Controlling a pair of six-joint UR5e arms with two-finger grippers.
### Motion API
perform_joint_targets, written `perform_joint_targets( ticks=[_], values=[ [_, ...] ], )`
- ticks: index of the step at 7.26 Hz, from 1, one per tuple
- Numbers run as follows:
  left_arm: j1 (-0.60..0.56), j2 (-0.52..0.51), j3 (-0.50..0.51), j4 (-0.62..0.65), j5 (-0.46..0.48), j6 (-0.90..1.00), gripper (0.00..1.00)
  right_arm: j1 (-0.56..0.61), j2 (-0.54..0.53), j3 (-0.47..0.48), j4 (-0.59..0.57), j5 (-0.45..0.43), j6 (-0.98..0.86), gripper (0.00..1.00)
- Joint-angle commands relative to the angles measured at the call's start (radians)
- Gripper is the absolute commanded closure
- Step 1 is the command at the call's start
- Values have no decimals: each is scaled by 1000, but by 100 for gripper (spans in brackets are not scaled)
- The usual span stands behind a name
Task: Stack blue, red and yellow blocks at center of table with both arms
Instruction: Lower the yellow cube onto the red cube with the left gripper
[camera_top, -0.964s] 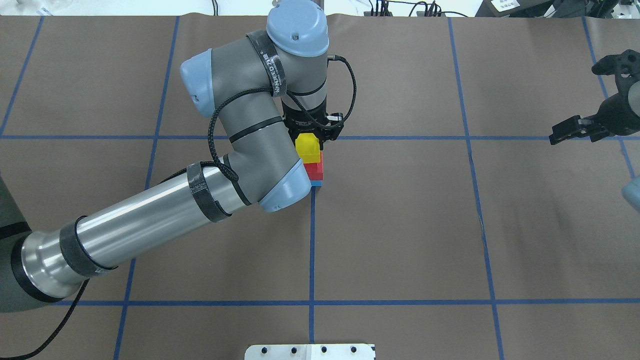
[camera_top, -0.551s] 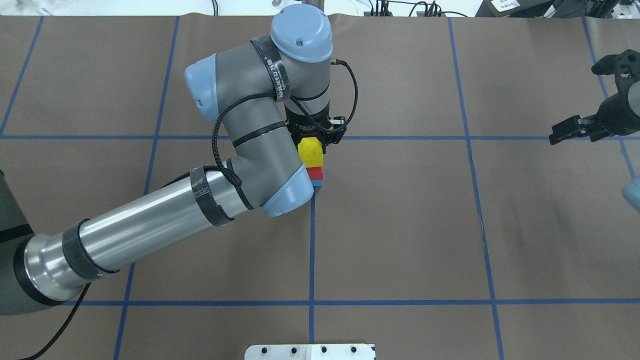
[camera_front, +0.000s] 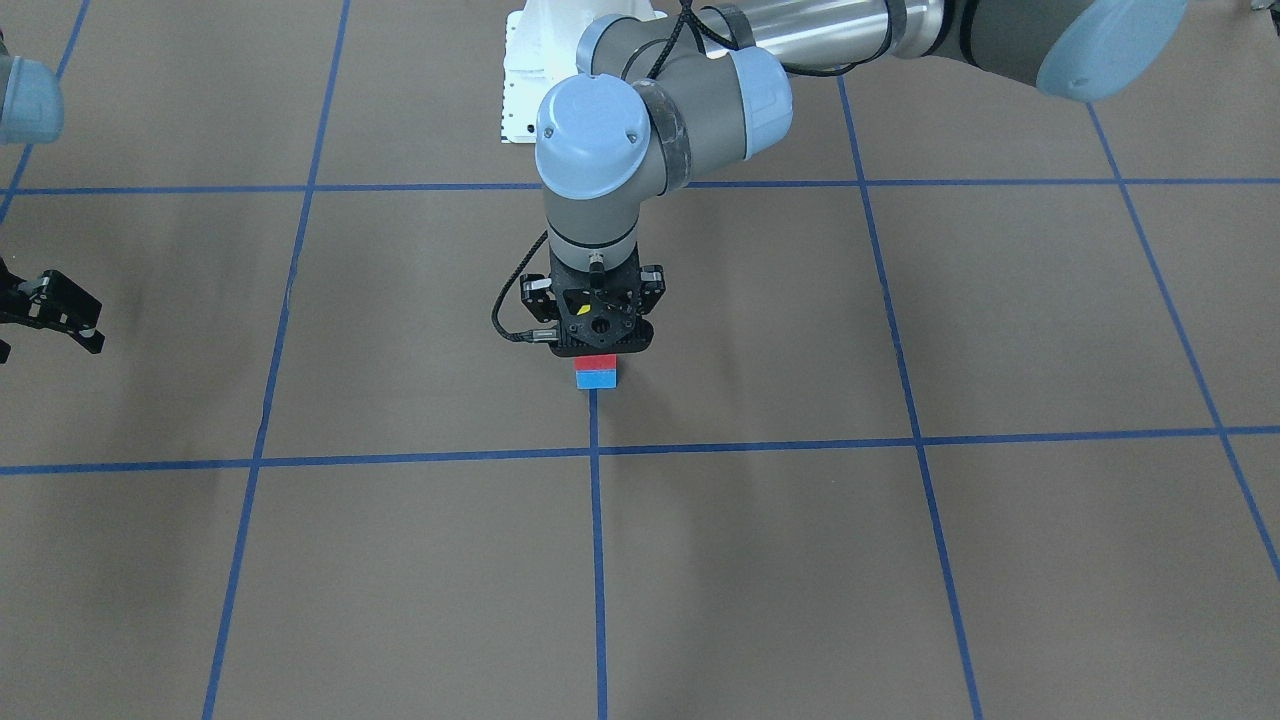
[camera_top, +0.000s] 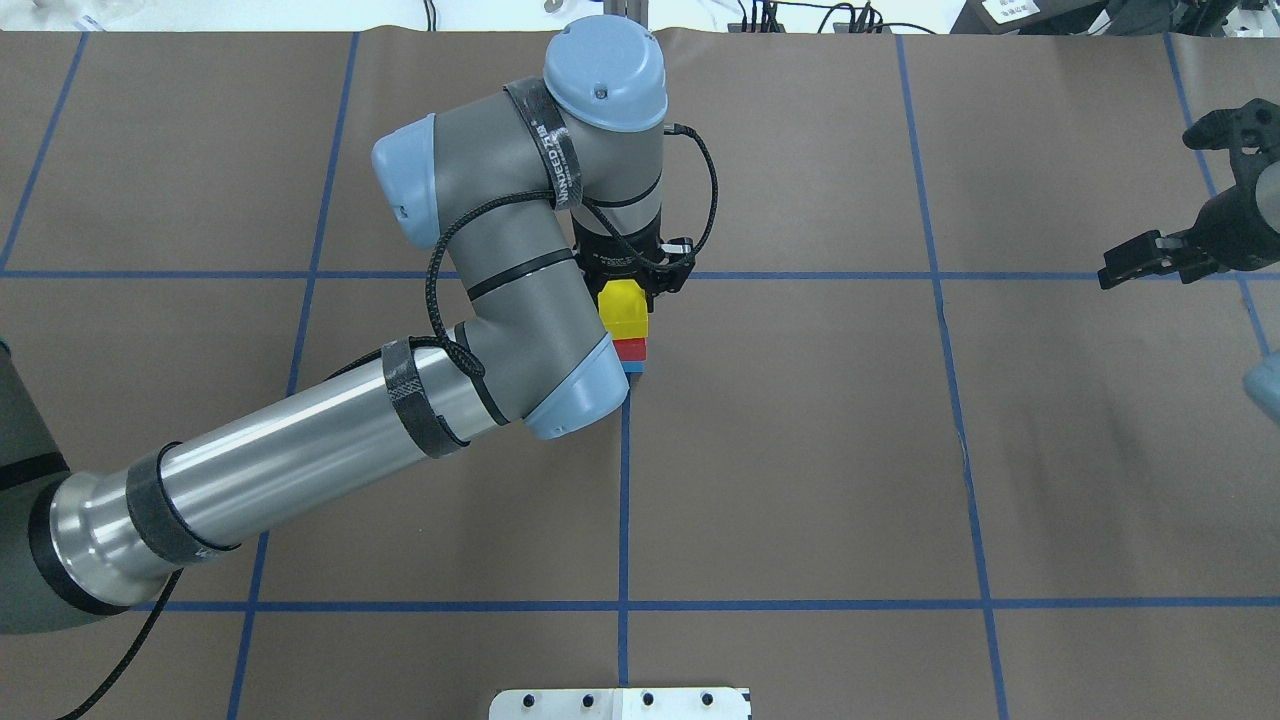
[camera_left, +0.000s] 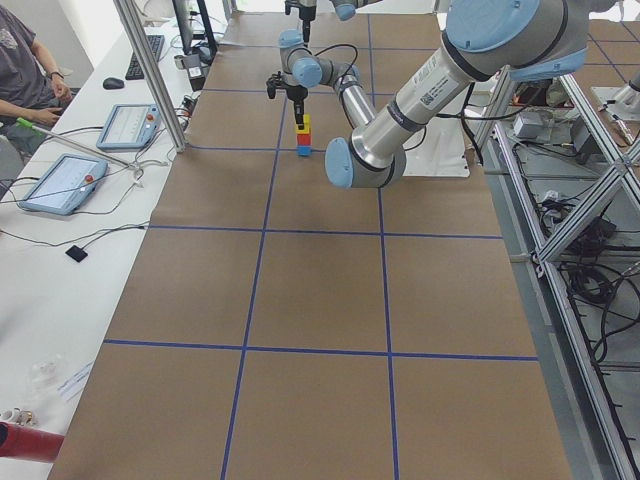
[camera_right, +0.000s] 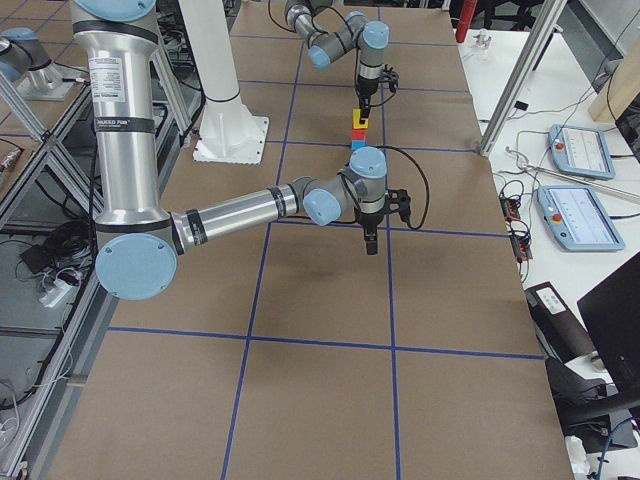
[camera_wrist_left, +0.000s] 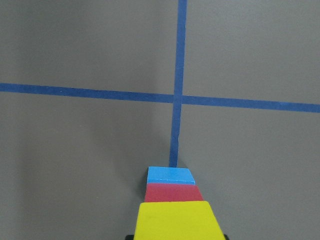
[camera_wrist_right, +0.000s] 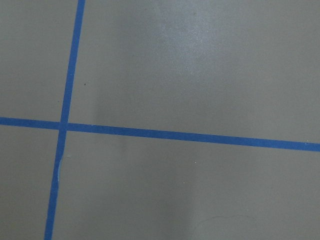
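A blue block (camera_top: 634, 368) lies at the table's centre crossing with a red block (camera_top: 630, 349) on it. My left gripper (camera_top: 625, 292) points straight down and is shut on a yellow block (camera_top: 624, 311), which sits directly over the red block, touching it or nearly so. The left wrist view shows yellow (camera_wrist_left: 175, 220), red (camera_wrist_left: 173, 192) and blue (camera_wrist_left: 170, 175) lined up. The stack also shows in the exterior left view (camera_left: 303, 137). My right gripper (camera_top: 1215, 245) hovers far off at the table's right edge over bare table. It is open.
Brown paper with blue tape grid lines (camera_top: 624, 500) covers the table. The robot's white base plate (camera_top: 620, 703) is at the near edge. Control tablets (camera_right: 575, 152) and an operator (camera_left: 25, 75) are beside the table's far side.
My left arm has shifted the yellow block slightly towards my base, so less of the red block shows under it. The right arm has not moved.
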Motion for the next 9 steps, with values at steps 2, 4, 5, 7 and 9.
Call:
perform_joint_targets(
  ticks=[2,4,5,7,9],
  values=[
    [3,5,-2,-2,0,0,100,0,0,-1,0,0,0,0],
    [3,5,-2,-4,0,0,100,0,2,-1,0,0,0,0],
    [3,3,-4,-4,0,2,100,0,2,-1,0,0,0,0],
    [3,5,-6,-6,2,2,64,0,3,-1,0,0,0,0],
    [10,6,-6,-12,15,2,47,0,6,-1,0,0,1,0]
  ],
)
